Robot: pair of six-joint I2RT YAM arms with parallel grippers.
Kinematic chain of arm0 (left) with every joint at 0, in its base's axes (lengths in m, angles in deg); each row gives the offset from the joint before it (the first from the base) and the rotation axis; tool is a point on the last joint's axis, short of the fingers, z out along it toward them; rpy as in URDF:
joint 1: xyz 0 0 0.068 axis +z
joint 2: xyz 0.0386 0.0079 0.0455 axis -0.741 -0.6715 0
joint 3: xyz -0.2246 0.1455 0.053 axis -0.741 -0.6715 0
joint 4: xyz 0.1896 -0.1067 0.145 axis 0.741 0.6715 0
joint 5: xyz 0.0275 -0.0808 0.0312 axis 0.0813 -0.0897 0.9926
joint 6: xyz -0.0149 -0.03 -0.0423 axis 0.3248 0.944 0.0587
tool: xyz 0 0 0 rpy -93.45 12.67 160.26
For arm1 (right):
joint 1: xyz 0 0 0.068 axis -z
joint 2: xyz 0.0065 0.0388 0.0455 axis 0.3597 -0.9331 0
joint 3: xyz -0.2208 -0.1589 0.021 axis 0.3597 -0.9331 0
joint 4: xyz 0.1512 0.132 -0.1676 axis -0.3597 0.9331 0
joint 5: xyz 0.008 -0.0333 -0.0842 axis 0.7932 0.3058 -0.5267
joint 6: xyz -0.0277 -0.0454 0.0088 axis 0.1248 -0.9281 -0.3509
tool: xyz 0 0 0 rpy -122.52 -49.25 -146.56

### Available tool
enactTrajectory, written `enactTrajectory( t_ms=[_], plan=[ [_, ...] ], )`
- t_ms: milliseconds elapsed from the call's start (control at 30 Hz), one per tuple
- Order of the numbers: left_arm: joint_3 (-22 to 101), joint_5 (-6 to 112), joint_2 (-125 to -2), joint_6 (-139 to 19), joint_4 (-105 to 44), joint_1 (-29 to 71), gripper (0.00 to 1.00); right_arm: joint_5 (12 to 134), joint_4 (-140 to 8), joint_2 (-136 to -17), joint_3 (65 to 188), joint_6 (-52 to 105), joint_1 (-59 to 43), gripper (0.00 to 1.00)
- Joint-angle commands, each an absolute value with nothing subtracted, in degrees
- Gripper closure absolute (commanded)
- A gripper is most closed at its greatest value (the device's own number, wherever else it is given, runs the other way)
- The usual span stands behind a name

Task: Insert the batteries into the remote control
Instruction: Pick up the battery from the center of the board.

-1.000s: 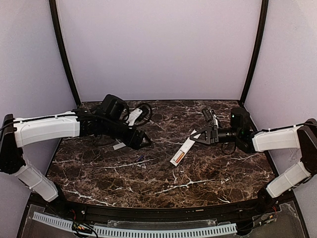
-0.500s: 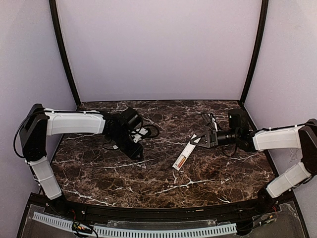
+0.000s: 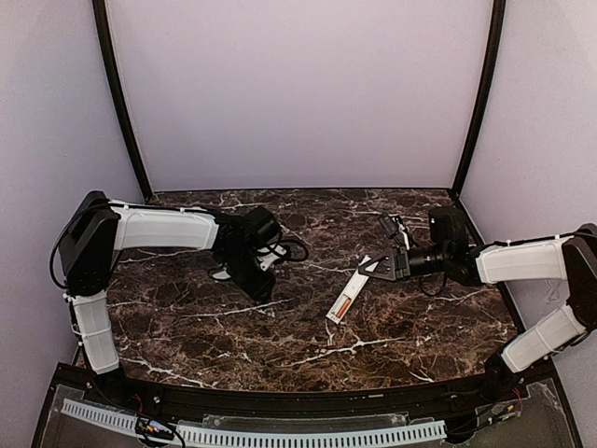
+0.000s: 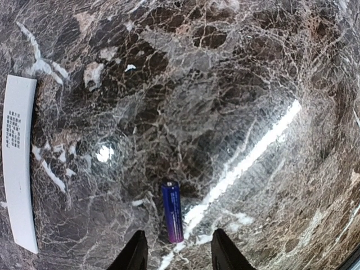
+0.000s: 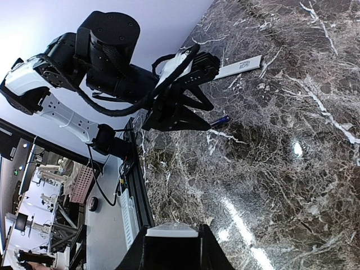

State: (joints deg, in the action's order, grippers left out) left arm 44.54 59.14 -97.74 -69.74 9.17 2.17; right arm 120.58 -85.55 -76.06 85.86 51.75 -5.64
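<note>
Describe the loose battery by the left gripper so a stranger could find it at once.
Start at the dark marble table, left half, where the left gripper points down. At the gap between its open fingertips lies the battery, a tiny cylinder. It is blue-purple, unlike the flat white cover strip beside it.

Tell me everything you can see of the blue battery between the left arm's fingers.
The battery is a small slim cylinder, blue shading to purple, glossy, with a paler tip at its far end. It lies flat on the dark marbled table, pointing away from the left tool, whose open fingers straddle its near end without visibly touching it. Only the table touches it.
</note>
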Motion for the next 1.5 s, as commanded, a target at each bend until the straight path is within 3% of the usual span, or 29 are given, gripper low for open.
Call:
enactTrajectory(
  t_ms=[0, 267, 767, 1133, 1467],
  plan=[
    [46.8, 60.3, -99.8, -70.9, 11.5, 1.9, 0.61, 120.2, -85.5, -75.4, 87.4, 51.3, -5.5, 1.0],
    [48.8, 64.1, -103.1, -70.9, 12.9, 1.9, 0.69, 120.0, -85.3, -75.2, 87.4, 51.4, -5.5, 1.0],
    [46.8, 58.9, -100.4, -71.6, 10.4, 1.9, 0.98, 119.3, -85.4, -77.9, 88.4, 53.6, -5.5, 1.0],
    [27.8, 48.8, -76.0, -67.7, -23.5, -2.7, 1.0, 119.7, -89.9, -81.1, 89.2, 61.7, -6.4, 1.0],
    [23.3, 48.5, -76.2, -62.6, -41.8, -9.9, 1.0, 119.9, -93.3, -81.8, 89.0, 66.6, -8.0, 1.0]
  ],
)
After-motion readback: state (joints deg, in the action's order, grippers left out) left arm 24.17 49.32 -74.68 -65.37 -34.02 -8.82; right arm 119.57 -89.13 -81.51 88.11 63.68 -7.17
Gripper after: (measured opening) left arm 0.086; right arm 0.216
